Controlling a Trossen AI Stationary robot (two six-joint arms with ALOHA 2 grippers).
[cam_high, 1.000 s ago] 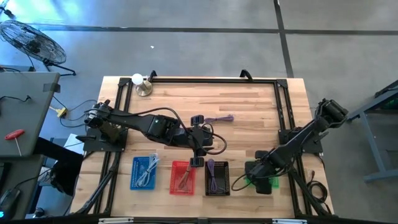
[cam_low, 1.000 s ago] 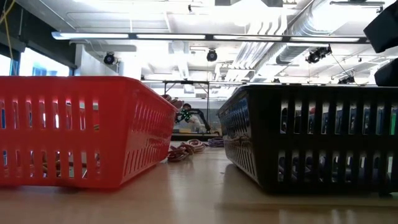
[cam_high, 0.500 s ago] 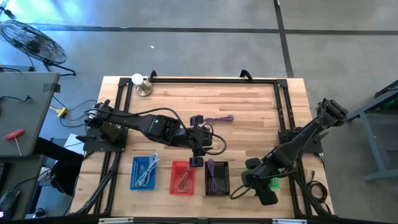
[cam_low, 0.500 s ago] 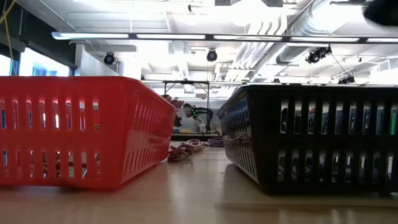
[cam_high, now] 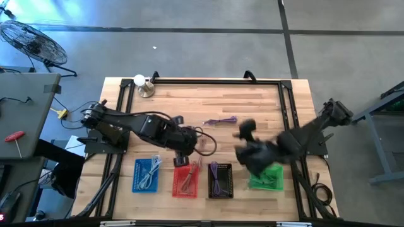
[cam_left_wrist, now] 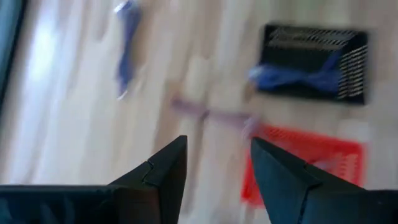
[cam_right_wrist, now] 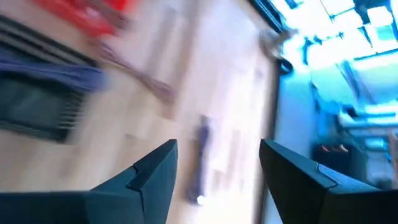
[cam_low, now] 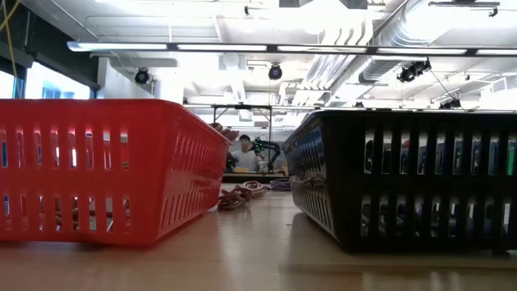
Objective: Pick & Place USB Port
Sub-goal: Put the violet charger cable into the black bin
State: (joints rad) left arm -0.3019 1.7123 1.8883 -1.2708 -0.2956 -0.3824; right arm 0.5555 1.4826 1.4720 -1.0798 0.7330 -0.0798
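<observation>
While left pincer (cam_left_wrist: 214, 165) gapes empty, right pincer (cam_right_wrist: 217, 165) too.

Four baskets stand in a row along the bench's (cam_high: 252, 101) near edge — from left to right, the first basket (cam_high: 146, 174), the second basket (cam_high: 185, 180), the third basket (cam_high: 220, 180) and the fourth basket (cam_high: 266, 179). A loose cable (cam_high: 220, 120) lies behind them, mid-bench. A lamp (cam_high: 144, 85) stands at the far left corner. The left pincer (cam_high: 182, 159) hangs just behind the second basket — the right pincer (cam_high: 247, 135) between cable and fourth basket.
</observation>
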